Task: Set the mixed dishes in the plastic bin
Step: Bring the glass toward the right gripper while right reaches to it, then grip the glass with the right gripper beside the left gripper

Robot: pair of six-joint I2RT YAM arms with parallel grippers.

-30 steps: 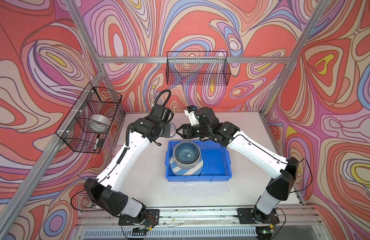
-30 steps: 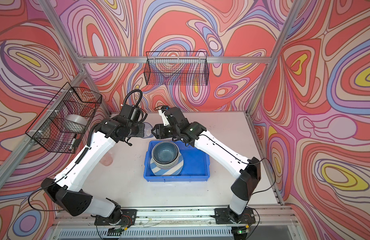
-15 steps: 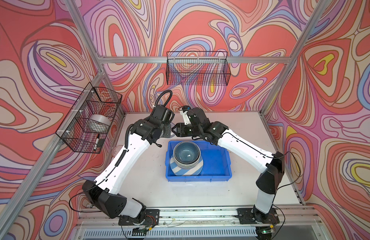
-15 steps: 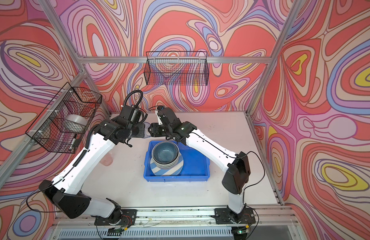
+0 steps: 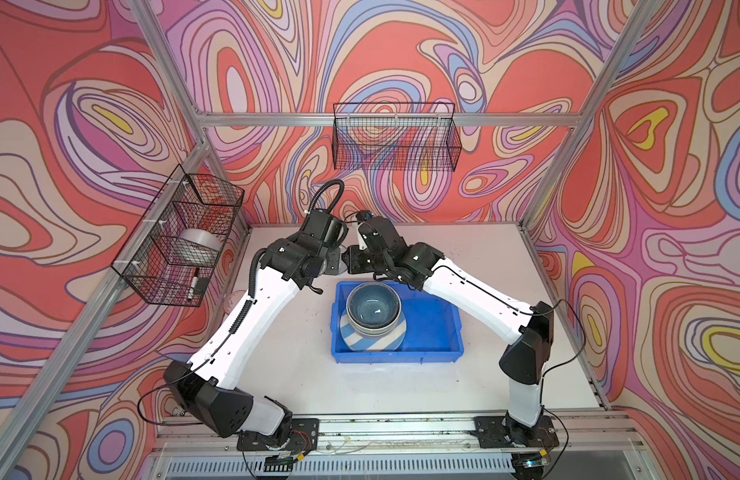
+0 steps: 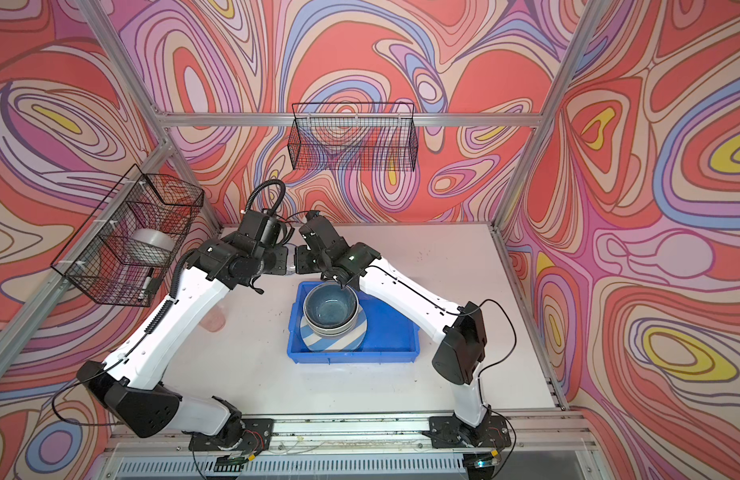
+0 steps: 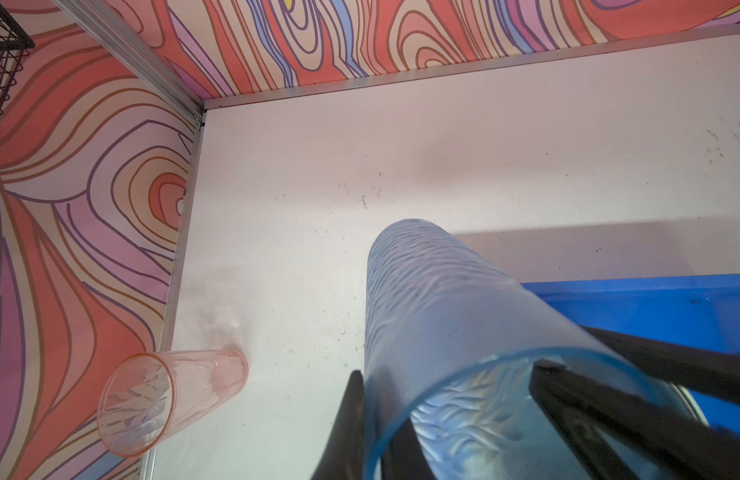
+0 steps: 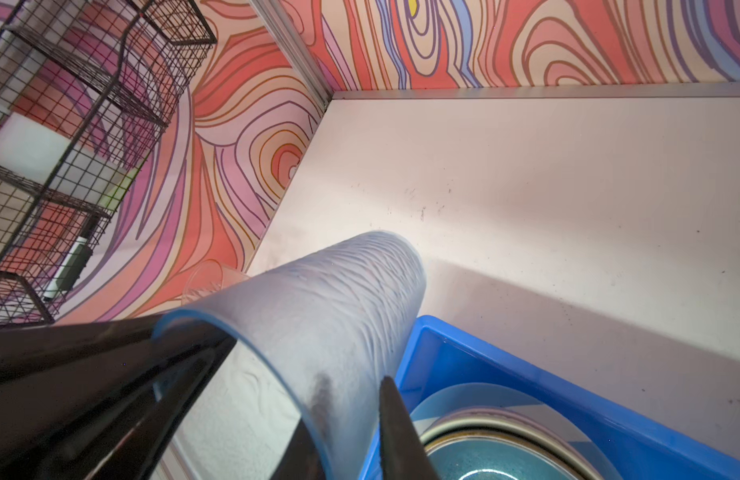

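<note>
Blue is the colour of the shallow plastic bin (image 5: 401,358) on the white surface (image 5: 476,257). Inside it lies a round plate with blue and white stripes (image 5: 360,340). A dark blue bowl (image 5: 372,309) sits on top of the plate, nested in a paler bowl (image 5: 378,331).

Just behind the bin's far left corner, the two arms meet at a clear bluish wavy tumbler (image 7: 434,299). The tumbler is held roughly upright and is not in the bin. The left pincer (image 7: 443,386) is closed on its rim, with one finger inside the cup and one outside. The right pincer (image 8: 306,365) has its fingers at the same tumbler. One finger (image 8: 391,419) rests on the outer wall, but I cannot tell if it squeezes.

A clear pink tumbler (image 7: 173,395) stands upright on the surface by the left wall, well apart from the bin. A white tape roll (image 5: 198,245) sits in a black wire basket (image 5: 152,270) on that wall.
</note>
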